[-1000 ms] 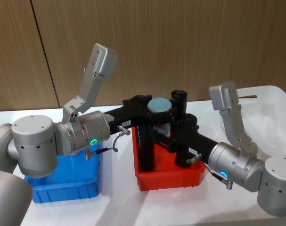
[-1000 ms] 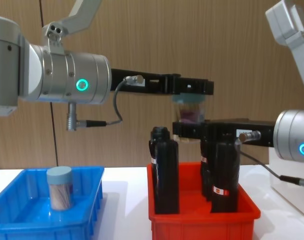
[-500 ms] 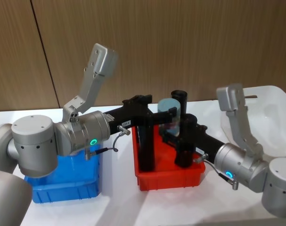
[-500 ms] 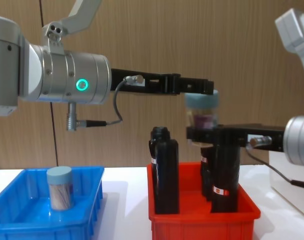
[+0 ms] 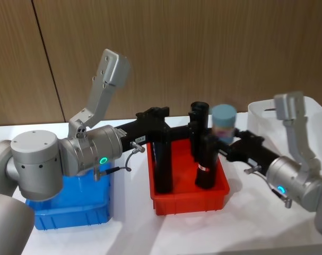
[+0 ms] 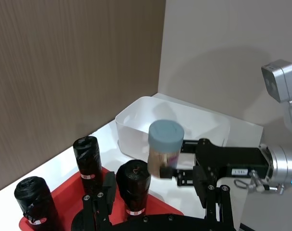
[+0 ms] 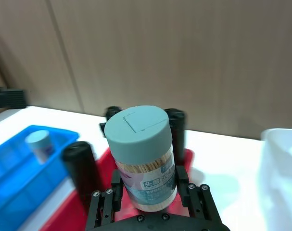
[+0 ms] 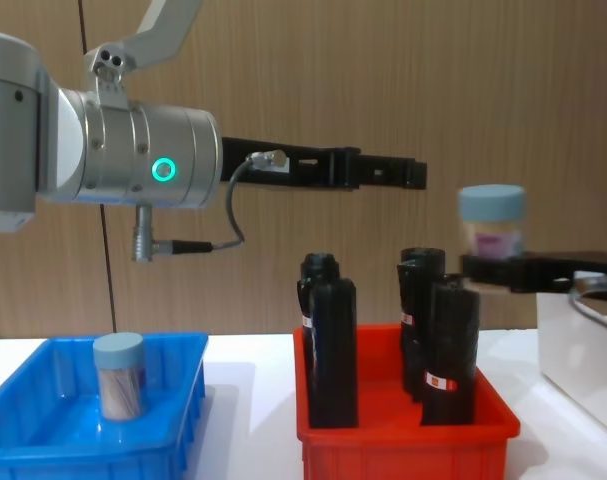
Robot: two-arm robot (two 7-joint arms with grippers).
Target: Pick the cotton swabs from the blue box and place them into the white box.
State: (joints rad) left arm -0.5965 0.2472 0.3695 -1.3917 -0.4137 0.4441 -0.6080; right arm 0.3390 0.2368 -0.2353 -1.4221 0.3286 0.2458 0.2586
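My right gripper [image 5: 225, 140] is shut on a cotton swabs tub [image 5: 223, 122], a clear tub with a pale blue lid, held upright above the right end of the red bin. The right wrist view has the tub [image 7: 143, 159] between the fingers [image 7: 106, 204]. It hangs just short of the white box [image 5: 262, 109], which stands at the right. My left gripper [image 8: 408, 173] reaches over the red bin with nothing in it, and in its wrist view its fingers [image 6: 95, 211] stand open and wide apart. Another cotton swabs tub [image 8: 119, 375] stands in the blue box [image 8: 43, 440] at the left.
A red bin [image 5: 187, 201] sits between the blue box and the white box and holds four tall black cylinders [image 5: 163, 164]. The held tub is higher than their tops. A wooden wall closes off the back of the white table.
The tub went from the left gripper to the right one. The right gripper carried it to the right, away from the left fingers and toward the white box. The left arm stayed put.
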